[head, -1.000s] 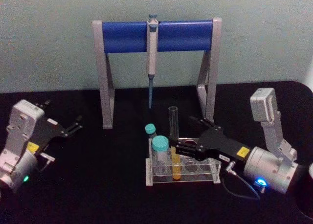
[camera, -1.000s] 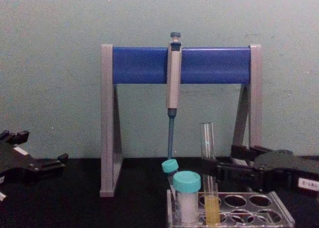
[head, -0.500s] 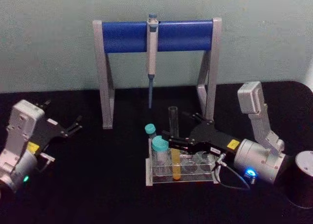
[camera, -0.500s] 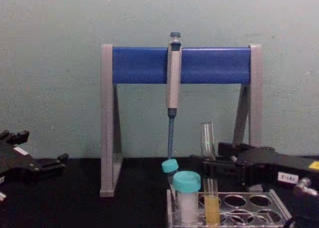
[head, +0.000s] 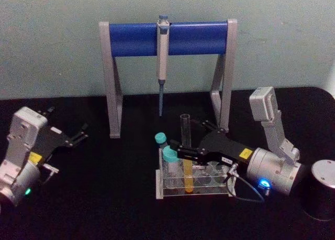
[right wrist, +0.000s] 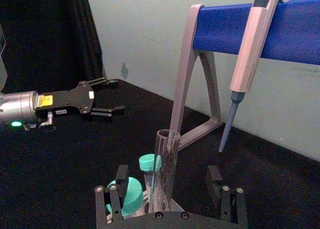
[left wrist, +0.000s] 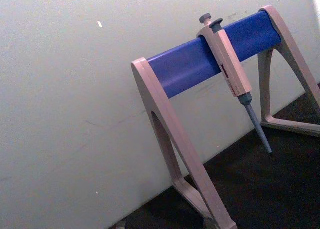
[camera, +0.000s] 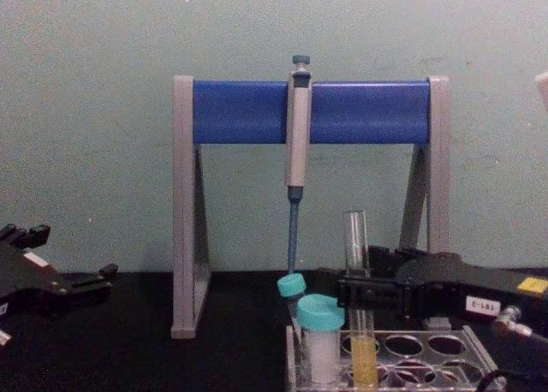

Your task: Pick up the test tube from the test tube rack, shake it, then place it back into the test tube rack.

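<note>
Straddling the test tube [head: 185, 129] in its test tube rack [head: 209, 191], your right gripper [head: 186, 137] was spread, like your parked left gripper [head: 84, 133].

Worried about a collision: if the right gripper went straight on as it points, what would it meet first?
Probably the tall clear glass test tube, standing between the right gripper's open fingers in the clear plastic rack.

Clear test tube [head: 185, 129] upright in test tube rack [head: 209, 193], yellow liq. low.
</note>
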Controlling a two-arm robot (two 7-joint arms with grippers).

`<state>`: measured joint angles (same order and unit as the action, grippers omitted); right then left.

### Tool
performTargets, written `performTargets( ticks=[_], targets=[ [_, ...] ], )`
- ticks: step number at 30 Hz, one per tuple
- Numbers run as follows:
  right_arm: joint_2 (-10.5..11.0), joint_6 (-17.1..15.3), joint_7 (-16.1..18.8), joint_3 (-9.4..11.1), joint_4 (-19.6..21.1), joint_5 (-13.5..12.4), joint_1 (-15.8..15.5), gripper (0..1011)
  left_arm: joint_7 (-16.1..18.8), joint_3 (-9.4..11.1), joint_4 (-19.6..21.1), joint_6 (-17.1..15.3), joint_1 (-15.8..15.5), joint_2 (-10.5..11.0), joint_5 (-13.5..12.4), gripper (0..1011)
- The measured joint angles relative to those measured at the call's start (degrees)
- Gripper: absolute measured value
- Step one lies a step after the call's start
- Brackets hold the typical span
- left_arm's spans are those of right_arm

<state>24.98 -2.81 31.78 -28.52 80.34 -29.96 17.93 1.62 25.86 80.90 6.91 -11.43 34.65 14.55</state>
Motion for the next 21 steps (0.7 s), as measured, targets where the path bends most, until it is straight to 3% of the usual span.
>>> performTargets(
  ticks=[9,13,21],
  targets=[
    [0.0,0.0,0.0,0.1,0.0,0.0,0.0,999,0.0,0.0,0.0,0.0,0.0,0.0,0.0,1001],
    [0.1,0.0,-0.1,0.1,0.1,0.0,0.0,926,0.0,0.0,0.0,0.0,0.0,0.0,0.0,1001],
    [0.1,0.0,-0.1,0.1,0.1,0.0,-0.1,680,0.0,0.0,0.0,0.0,0.0,0.0,0.0,1001]
  ],
)
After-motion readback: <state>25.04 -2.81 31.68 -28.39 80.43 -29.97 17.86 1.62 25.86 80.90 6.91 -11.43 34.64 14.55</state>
